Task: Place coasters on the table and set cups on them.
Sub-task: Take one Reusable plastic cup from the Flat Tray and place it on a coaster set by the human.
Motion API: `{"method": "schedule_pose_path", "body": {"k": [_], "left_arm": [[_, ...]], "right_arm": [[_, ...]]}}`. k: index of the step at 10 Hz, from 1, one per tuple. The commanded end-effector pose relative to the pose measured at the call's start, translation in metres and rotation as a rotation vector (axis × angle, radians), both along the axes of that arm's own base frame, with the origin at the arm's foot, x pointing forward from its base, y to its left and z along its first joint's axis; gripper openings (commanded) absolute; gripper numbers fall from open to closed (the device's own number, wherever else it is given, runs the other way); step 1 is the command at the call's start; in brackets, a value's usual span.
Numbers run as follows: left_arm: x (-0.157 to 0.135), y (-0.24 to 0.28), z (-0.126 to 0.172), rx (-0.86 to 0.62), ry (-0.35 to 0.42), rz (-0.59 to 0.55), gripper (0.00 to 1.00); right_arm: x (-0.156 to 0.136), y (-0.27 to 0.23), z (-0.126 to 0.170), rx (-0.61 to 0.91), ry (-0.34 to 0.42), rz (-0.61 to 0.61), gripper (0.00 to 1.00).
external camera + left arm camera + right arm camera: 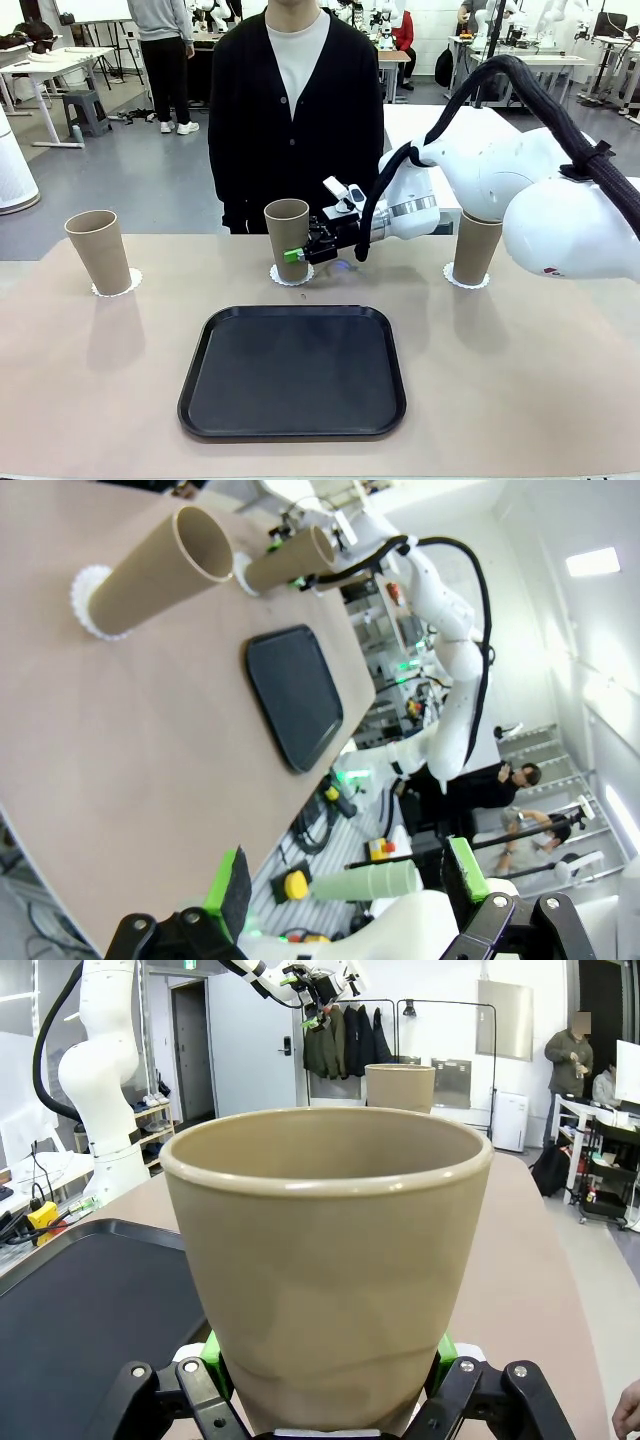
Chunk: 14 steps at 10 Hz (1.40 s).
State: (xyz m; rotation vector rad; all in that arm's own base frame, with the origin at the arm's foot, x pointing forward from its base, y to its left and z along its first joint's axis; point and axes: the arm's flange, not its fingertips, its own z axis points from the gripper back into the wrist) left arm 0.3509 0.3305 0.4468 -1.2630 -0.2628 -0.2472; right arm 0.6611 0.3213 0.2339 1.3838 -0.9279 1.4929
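The right gripper (297,255), clamped on the middle cup (287,238), steadies it on its coaster (291,276) near the table's (100,380) far edge.

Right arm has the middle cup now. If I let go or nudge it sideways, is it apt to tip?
Probably yes. The middle cup is tall and narrows toward its base, so a high sideways nudge could topple it. Its wall looks slightly dented between the right gripper fingers, suggesting it's light and soft. The thin coaster beneath may slide.
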Motion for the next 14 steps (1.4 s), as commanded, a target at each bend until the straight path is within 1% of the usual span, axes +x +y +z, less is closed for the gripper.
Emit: {"method": "schedule_pose_path", "body": {"k": [1, 8, 9, 10, 14], "left_arm": [[-0.0009, 0.0004, 0.0024, 0.005, 0.009, 0.006, 1.00], [-0.0009, 0.0004, 0.0024, 0.005, 0.009, 0.006, 1.00], [-0.0009, 0.0004, 0.0024, 0.005, 0.009, 0.006, 1.00], [-0.0009, 0.0004, 0.0024, 0.005, 0.009, 0.006, 1.00], [-0.0009, 0.0004, 0.0024, 0.005, 0.009, 0.006, 1.00]], "right_arm": [[0.0125, 0.0009, 0.0020, -0.033, 0.015, 0.027, 0.83], [0.0142, -0.0005, -0.0024, -0.031, 0.027, 0.031, 0.83], [0.0145, -0.0008, -0.0026, -0.026, 0.030, 0.032, 0.93], [0.0150, -0.0003, -0.0032, -0.024, 0.031, 0.033, 1.00], [0.0147, -0.0001, -0.0034, -0.051, 0.025, 0.046, 1.00]]}}
